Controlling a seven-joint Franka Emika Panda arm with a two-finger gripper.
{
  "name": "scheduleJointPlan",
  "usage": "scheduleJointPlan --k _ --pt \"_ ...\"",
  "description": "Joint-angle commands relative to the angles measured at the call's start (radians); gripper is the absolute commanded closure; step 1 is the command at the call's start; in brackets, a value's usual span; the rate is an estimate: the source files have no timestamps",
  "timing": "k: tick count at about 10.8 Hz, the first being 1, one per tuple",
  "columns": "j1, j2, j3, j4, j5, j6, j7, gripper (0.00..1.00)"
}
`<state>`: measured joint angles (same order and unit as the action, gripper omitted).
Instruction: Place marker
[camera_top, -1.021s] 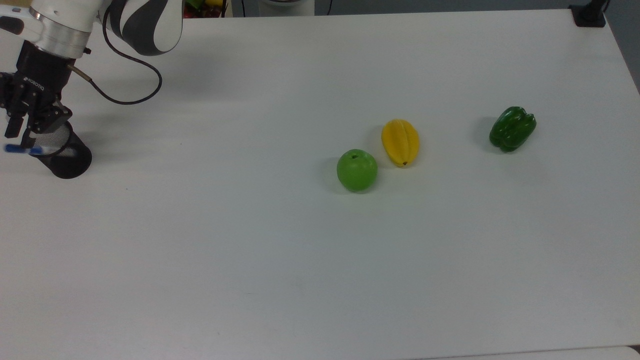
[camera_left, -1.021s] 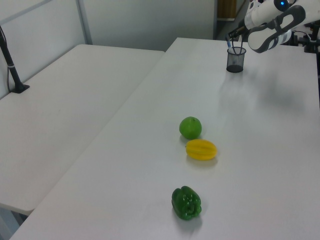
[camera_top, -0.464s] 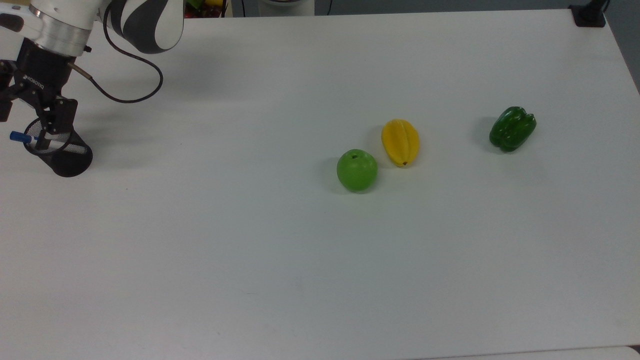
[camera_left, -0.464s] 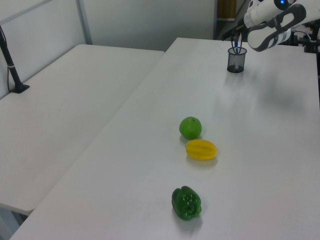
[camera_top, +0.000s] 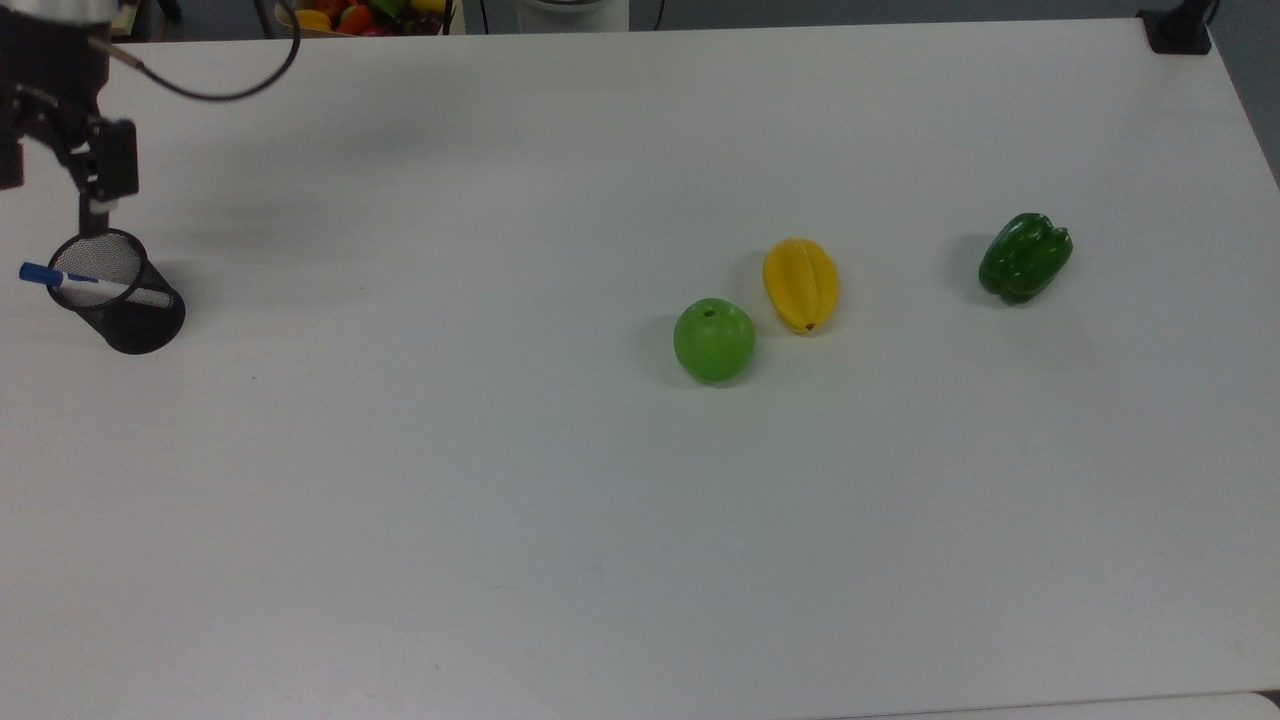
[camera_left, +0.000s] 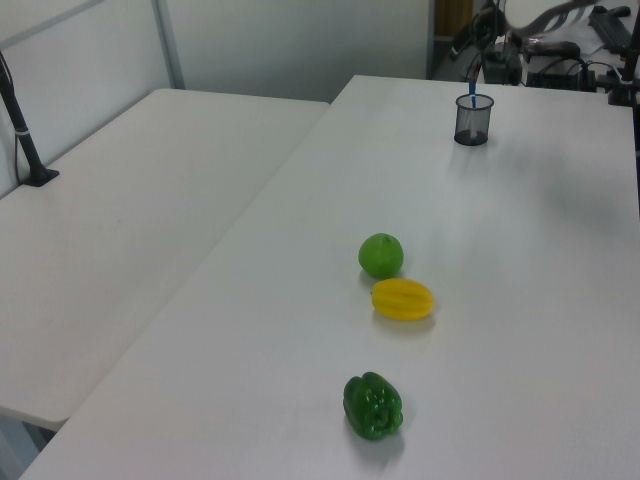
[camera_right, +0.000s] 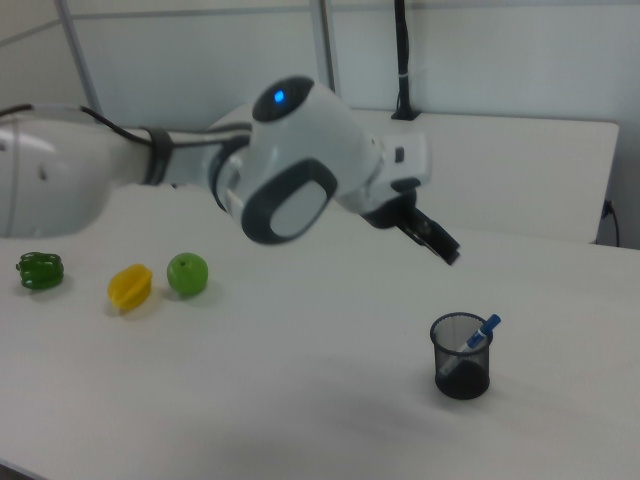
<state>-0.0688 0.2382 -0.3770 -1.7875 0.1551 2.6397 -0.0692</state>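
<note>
- Your gripper (camera_top: 55, 165) stands with fingers spread and nothing between them; one finger (camera_top: 97, 190) hangs just above the cup (camera_top: 120, 295) rim in the top view.
- Change noted: half a second ago the fingers straddled the cup mouth, and a second ago they were closed on the marker (camera_top: 75, 281). They have since let go and lifted clear toward the top view's upper left.
- The marker now leans in the cup, blue cap out over the rim toward the top view's left. The right view confirms it: marker (camera_right: 477, 334) propped against the cup (camera_right: 461, 357) wall, cap uppermost, gripper (camera_right: 440, 247) well above.
- Judgement: placement looks complete. The marker rests unsupported and the cup stands upright, so only your retreat remains.
- Risk: small. Keep the retreat upward; a sideways sweep could clip the cap.
- Apple (camera_top: 714, 340), starfruit (camera_top: 800, 284) and pepper (camera_top: 1024, 257) lie well apart from the cup, undisturbed on the table (camera_top: 600, 520).
</note>
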Motion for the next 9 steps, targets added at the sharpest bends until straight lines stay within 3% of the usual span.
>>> scheduleJointPlan --k 1,3,5,9 --pt "0.033 -0.150 0.006 0.031 0.015 -0.377 0.000 0.00" --pt "0.035 -0.187 0.038 0.109 0.017 -0.634 0.017 0.00" --pt "0.035 -0.236 0.084 0.157 0.018 -0.775 0.113 0.00" --pt "0.032 -0.267 0.255 0.186 0.000 -0.905 0.277 0.00"
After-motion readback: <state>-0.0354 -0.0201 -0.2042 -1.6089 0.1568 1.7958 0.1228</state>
